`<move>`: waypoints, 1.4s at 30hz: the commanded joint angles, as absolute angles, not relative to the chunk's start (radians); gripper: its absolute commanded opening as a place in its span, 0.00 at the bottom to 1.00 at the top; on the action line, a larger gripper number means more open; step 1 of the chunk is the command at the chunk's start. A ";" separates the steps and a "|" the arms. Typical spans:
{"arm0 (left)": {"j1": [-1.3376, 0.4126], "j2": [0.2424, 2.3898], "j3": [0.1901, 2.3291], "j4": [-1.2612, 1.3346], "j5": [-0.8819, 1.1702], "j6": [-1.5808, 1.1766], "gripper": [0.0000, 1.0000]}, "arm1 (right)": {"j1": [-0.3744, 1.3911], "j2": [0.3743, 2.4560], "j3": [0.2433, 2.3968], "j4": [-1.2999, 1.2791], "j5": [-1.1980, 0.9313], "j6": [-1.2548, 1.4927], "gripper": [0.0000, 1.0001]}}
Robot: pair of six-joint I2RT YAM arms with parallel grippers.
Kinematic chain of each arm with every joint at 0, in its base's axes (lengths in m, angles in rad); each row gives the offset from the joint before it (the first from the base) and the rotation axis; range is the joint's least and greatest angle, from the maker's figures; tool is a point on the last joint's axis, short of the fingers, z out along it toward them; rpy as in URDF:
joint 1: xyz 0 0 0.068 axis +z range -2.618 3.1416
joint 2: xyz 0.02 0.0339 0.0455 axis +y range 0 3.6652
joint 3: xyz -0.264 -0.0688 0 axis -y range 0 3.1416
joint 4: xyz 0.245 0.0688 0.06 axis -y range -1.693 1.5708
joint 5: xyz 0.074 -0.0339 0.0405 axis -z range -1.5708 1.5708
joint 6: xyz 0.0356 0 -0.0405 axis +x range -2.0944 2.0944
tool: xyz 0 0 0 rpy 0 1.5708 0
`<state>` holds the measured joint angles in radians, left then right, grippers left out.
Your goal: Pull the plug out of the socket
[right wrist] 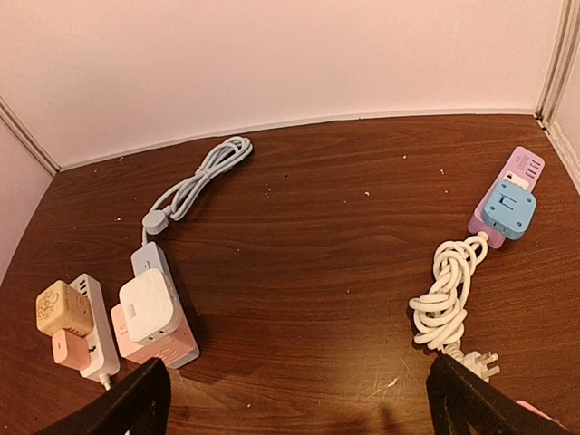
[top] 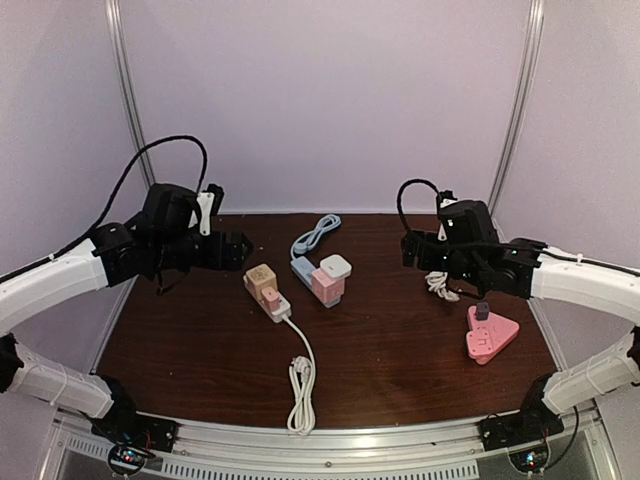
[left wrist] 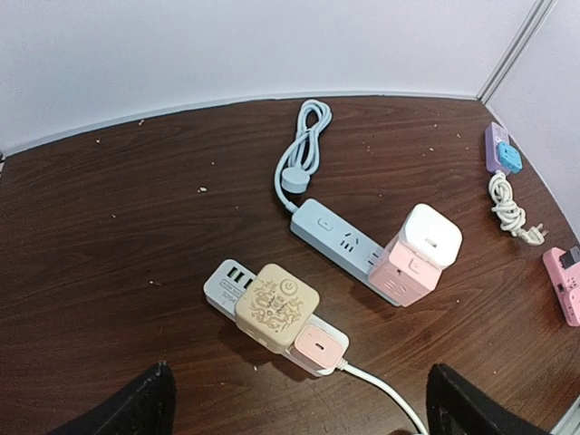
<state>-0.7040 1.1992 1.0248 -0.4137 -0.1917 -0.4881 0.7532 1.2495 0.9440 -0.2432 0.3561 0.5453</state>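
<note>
Approach step; left gripper (top: 236,250) and right gripper (top: 413,250) hover wide open, empty; beige plug (left wrist: 276,306), likely target, sits in white strip (left wrist: 227,283) just left of blue strip (left wrist: 331,237); next: descend, clamp, pull upward.

Pink socket (left wrist: 562,292) cut by right edge, left wrist view

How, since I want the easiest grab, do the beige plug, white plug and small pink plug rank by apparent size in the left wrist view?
1. beige plug
2. white plug, though it sits farther off, so unsure
3. small pink plug
</note>
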 commanded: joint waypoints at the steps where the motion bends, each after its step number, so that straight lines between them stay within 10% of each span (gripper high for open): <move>1: -0.704 1.168 1.025 -0.394 -0.221 -0.477 0.98 | 0.755 1.259 0.976 -0.271 0.393 0.534 1.00; 42: -0.681 1.141 0.952 -0.444 -0.162 -0.621 0.98 | 0.698 1.781 1.338 -0.220 -0.181 0.477 0.99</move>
